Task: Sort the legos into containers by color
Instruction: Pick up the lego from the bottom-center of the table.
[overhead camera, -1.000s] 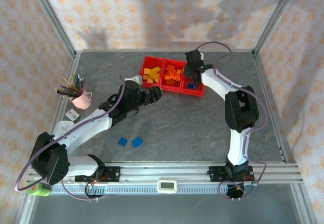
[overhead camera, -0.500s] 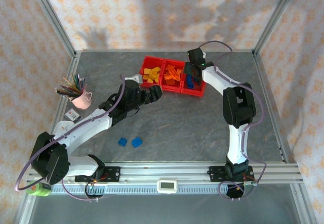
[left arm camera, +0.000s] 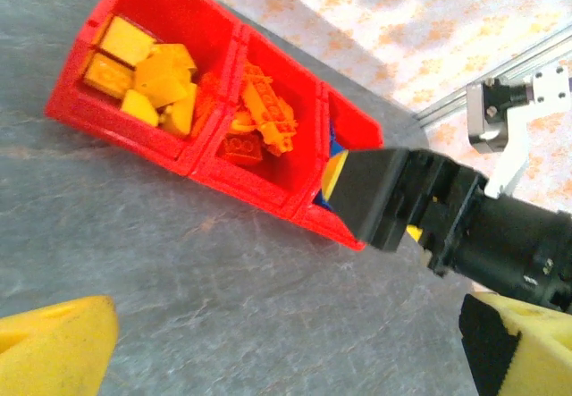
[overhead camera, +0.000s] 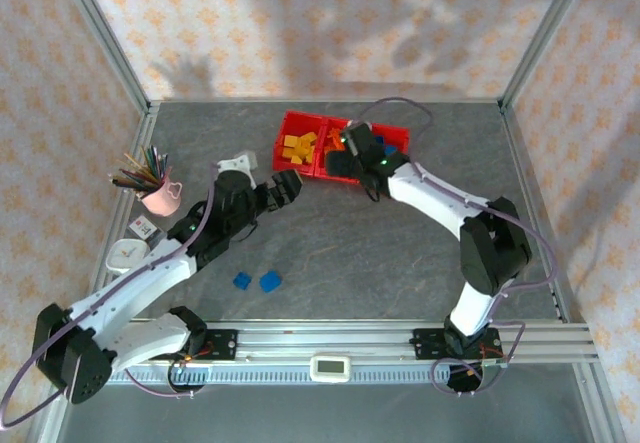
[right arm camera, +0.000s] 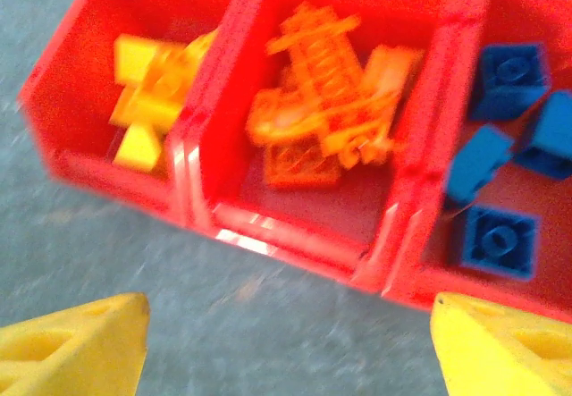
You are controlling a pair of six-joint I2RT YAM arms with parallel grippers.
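Observation:
The three joined red containers (overhead camera: 288, 123) stand at the back middle of the table. In the right wrist view the containers (right arm camera: 223, 226) hold yellow legos (right arm camera: 152, 88) on the left, orange legos (right arm camera: 331, 101) in the middle and blue legos (right arm camera: 505, 146) on the right. My right gripper (overhead camera: 341, 167) hovers by their near rim, open and empty (right arm camera: 290, 351). My left gripper (overhead camera: 289, 186) is just left of it, open wide with bare table between its fingers (left arm camera: 286, 351). Two blue legos (overhead camera: 256, 281) lie loose on the table near the front.
A pink cup of coloured pencils (overhead camera: 158, 195) stands at the left, with a small card (overhead camera: 145, 228) and a white round object (overhead camera: 126, 253) near it. The right arm's black gripper body (left arm camera: 402, 204) blocks the right bin in the left wrist view.
My right gripper has opened and swung left and nearer, from over the right bin to the middle bin's front. My left arm has drawn back slightly toward the near left.

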